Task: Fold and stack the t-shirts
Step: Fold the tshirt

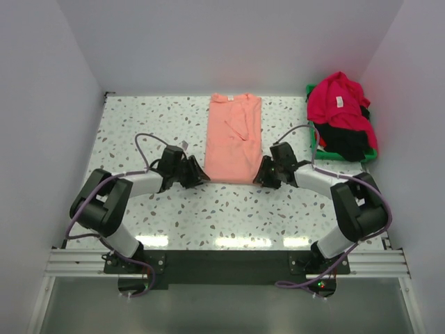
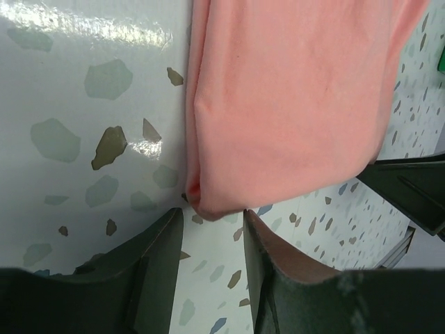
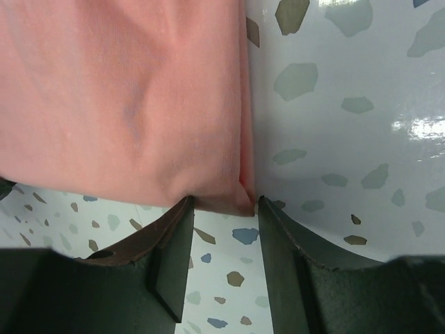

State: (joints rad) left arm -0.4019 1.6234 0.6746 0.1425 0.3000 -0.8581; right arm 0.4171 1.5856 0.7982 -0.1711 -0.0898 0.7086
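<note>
Lying folded into a long strip, the salmon-pink cloth t-shirt is resting mid-table on the speckled white tabletop. The left gripper is sitting at its near left corner, jaws half apart, the corner just at the fingertips and unclamped. The right gripper is doing likewise at the near right corner, gripping nothing. Far right, a crimson red t-shirt with a white label is draping over a black t-shirt in a green plastic bin.
</note>
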